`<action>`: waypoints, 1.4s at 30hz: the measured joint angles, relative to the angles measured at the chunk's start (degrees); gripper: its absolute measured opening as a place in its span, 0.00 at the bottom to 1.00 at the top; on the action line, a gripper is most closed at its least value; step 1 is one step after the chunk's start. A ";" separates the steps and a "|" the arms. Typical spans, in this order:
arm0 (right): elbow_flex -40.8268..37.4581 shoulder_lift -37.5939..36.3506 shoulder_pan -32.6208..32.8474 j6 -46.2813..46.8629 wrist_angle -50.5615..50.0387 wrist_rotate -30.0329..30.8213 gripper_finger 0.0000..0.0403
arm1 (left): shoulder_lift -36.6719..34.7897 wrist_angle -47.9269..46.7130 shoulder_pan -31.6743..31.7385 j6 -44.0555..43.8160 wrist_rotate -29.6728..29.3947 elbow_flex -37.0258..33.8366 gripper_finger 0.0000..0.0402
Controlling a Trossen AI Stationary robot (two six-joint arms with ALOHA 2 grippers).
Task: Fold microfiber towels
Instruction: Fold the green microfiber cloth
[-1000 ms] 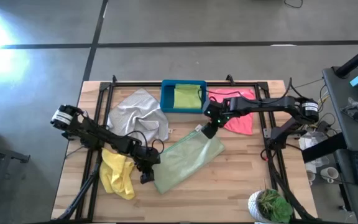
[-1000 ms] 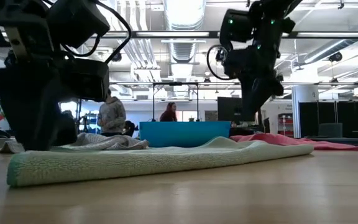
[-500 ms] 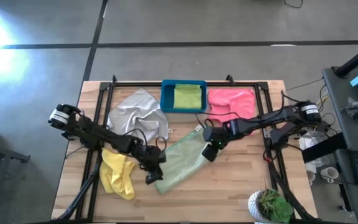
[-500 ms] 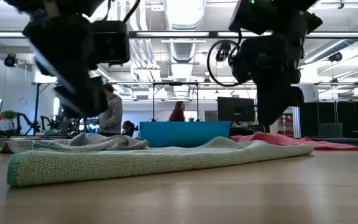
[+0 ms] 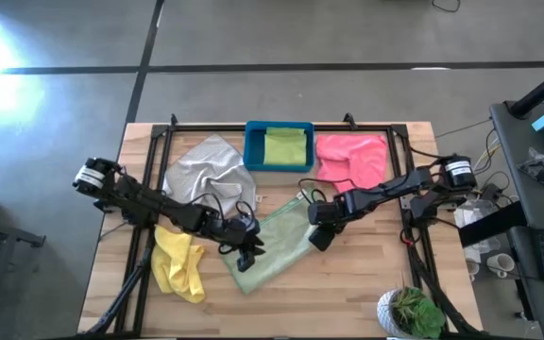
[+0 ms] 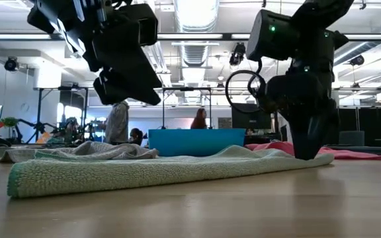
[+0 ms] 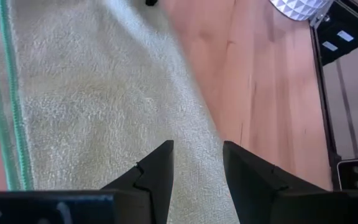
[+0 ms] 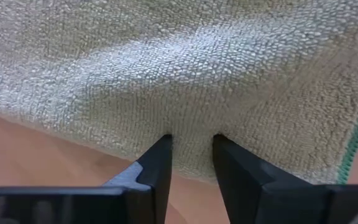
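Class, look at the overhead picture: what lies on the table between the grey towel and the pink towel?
In the high view, the blue bin holding a lime green towel lies between the grey towel and pink towel.

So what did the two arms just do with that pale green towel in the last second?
The right gripper swung from the towel's far corner by the blue bin down to its right edge, where its fingers are now just over the pale green towel, still apart. The left gripper lifted and slid inward over the towel, fingers apart, holding nothing. The towel looks unchanged. The grey, pink and yellow towels stayed put.
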 joint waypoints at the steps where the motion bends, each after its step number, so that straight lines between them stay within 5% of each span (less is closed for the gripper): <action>1: 0.00 0.31 0.00 0.01 -0.03 -0.01 0.27 | 0.00 -0.11 0.00 -0.01 0.00 -0.07 0.31; 7: 0.19 0.47 -0.84 -1.48 -3.84 2.32 0.27 | 0.00 -0.13 0.02 0.01 -0.02 -0.57 0.31; 13: 0.07 0.26 -4.42 -5.37 -12.59 11.40 0.27 | 0.00 -0.14 0.02 1.39 -0.15 -0.57 0.31; 20: 2.49 -3.74 -2.83 -3.17 -12.68 10.55 0.27 | -0.02 -1.29 0.02 2.62 -0.37 -0.61 0.31; 24: 5.44 -6.67 1.53 -1.01 -9.52 10.43 0.27 | -1.05 -5.60 0.02 3.14 -0.33 -0.33 0.31; 30: 7.54 -5.78 7.85 0.05 9.15 10.05 0.27 | -4.48 -11.25 0.02 6.48 -0.38 -0.52 0.31; 42: 15.85 9.69 11.85 1.08 17.21 10.30 0.27 | -11.78 -12.75 0.02 16.51 -3.61 -0.68 0.31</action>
